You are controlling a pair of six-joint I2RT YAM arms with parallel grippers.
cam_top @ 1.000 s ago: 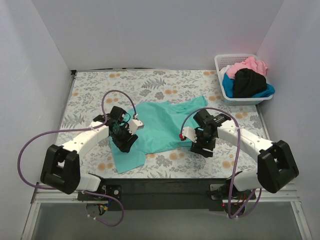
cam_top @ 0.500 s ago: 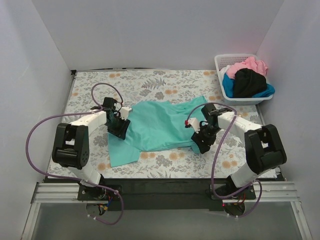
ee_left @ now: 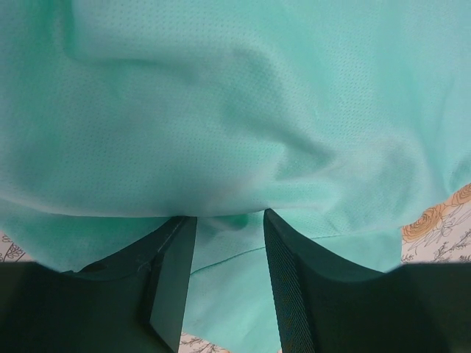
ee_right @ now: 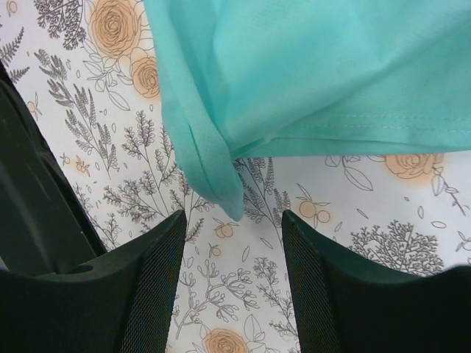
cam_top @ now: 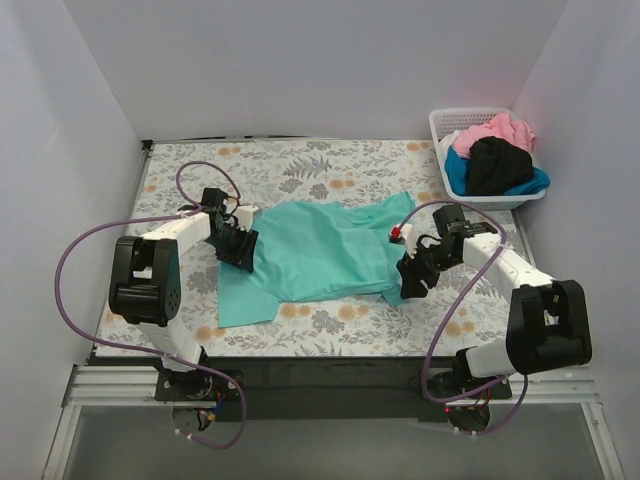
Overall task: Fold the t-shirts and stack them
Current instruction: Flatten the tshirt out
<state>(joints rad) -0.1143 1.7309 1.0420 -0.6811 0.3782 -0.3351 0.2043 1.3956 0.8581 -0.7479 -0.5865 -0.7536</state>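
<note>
A teal-green t-shirt [cam_top: 320,250] lies spread on the floral table cloth [cam_top: 300,165]. My left gripper [cam_top: 238,248] is at its left edge. In the left wrist view the gripper [ee_left: 228,220] is open, with teal cloth [ee_left: 235,110] lying under and between the jaws and a fold bulging over the fingertips. My right gripper [cam_top: 412,278] is at the shirt's lower right corner. In the right wrist view it [ee_right: 234,220] is open and empty over the table cloth, and the shirt's folded corner tip [ee_right: 221,184] hangs just ahead of the jaws. Pink [cam_top: 500,130], black [cam_top: 497,165] and blue [cam_top: 455,178] shirts lie in the basket.
A white lattice basket [cam_top: 440,125] stands at the back right corner against the right wall. White walls close in the table on the left, back and right. Purple cables loop from both arms above the table cloth.
The left gripper moved away from its base, to the shirt's left edge, and the right barely moved, at the shirt's right corner. The shirt lies spread much as before.
</note>
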